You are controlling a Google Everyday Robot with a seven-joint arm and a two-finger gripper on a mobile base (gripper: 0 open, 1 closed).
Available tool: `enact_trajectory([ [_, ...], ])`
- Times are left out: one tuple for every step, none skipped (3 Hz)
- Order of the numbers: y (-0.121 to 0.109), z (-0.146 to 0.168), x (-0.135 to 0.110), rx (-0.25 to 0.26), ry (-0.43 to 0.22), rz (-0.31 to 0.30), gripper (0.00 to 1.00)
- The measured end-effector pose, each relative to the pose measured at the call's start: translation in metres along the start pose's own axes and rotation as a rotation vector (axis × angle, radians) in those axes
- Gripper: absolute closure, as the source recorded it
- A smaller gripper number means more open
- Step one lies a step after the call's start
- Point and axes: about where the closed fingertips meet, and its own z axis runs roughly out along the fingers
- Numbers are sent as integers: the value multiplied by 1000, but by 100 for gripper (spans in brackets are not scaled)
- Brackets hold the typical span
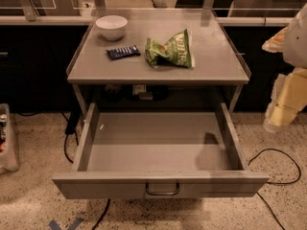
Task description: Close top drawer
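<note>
Top drawer (158,150) is pulled far out. It fills the lower half of the view, toward 6 o'clock, and sticks out from under the tabletop (216,56) toward the camera. Its inside looks bare, so nothing should get in the way when it slides back. The front panel is the part closest to us, and the small dark handle (162,193) sits in the middle of it. I think that middle spot is a good place to push, because then the drawer should go in straight and not twist.

The tool (280,111) is at 3 o'clock, at the right edge of the view. It hangs in the air beside the cabinet, well apart from the drawer, and touches nothing. It is spread wide. It is off to the side, not in front of the panel where a push must start. I think it has to go down and round toward 6 o'clock first.

On the tabletop, a white bowl (111,27) stands at 11 o'clock. A dark snack bar (123,52) lies near it, lower down. A green chip bag (169,51) lies toward 12 o'clock. They are on top, not in the drawer, so closing it should not knock them. A black cable (269,209) lies on the floor at 5 o'clock, near the drawer's right corner. The robot should watch out for it.
</note>
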Motion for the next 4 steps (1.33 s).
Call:
enact_trajectory([
  [0,0,0,0,0,0,0],
  [10,5,4,-14,-3,10,0],
  [31,23,12,-55,-4,27,0],
  [50,46,17,-102,-3,29,0],
])
